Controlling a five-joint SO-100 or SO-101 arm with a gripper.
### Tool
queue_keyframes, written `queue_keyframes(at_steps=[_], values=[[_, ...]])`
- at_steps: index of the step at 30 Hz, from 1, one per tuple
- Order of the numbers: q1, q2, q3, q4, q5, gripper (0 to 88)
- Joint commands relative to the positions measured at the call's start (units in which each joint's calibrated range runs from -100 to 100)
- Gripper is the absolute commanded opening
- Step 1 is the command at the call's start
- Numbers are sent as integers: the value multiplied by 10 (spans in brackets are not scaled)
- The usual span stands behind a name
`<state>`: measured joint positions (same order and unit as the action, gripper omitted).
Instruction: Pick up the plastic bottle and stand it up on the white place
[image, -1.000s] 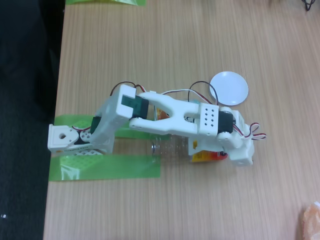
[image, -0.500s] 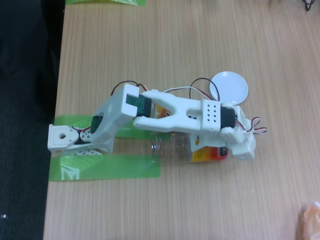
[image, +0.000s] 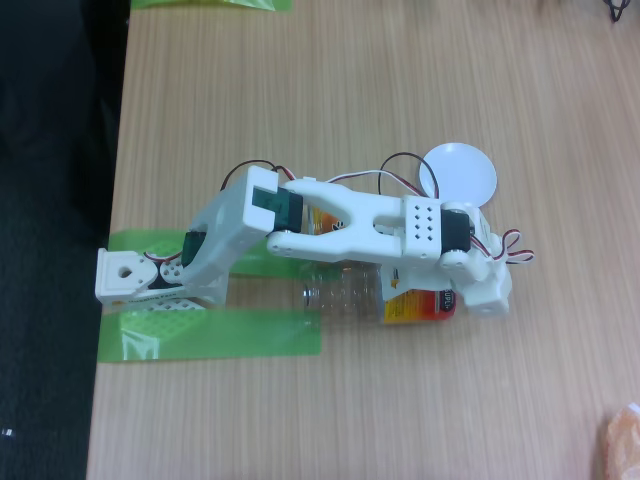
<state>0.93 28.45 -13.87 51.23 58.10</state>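
Pale wood-grain table carries a white arm taped down at its left edge with green tape. Lying on its side under the arm is the plastic bottle, clear body leftward, label rightward beneath the gripper, whose jaw state I cannot tell. Farther off, just beyond the gripper, sits the white plate.

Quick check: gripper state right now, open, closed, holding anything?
Gripper: cannot be told; its fingers are hidden under the wrist, right over the lying plastic bottle.
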Motion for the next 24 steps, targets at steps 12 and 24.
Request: queue_keyframes(at_steps=[12,24], values=[[-2,21,-22,1,0,292],[-2,23,-19,1,0,288]])
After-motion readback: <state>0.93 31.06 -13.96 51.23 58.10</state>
